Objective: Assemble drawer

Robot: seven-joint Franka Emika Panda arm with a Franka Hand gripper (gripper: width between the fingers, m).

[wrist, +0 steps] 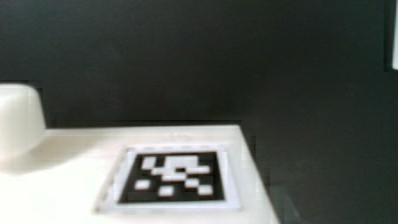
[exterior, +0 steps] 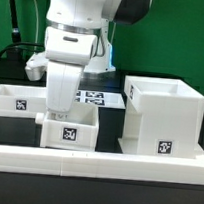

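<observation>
The tall white cube-like housing [exterior: 164,116] stands at the exterior view's right, with a tag on its front. One small white tray [exterior: 18,99] lies at the left. A second tray [exterior: 73,130] lies in the middle front, its tag facing the camera. My gripper [exterior: 57,113] hangs straight down at this second tray's rear left corner, and its fingertips are hidden by the tray wall. The wrist view shows a white tagged surface [wrist: 175,178] very close, with a rounded white part [wrist: 15,120] beside it. No fingers show there.
The long low white wall strip [exterior: 94,168] runs along the front of the black table. The marker board [exterior: 98,98] lies flat behind the middle tray, between the arm and the housing. A green wall stands behind.
</observation>
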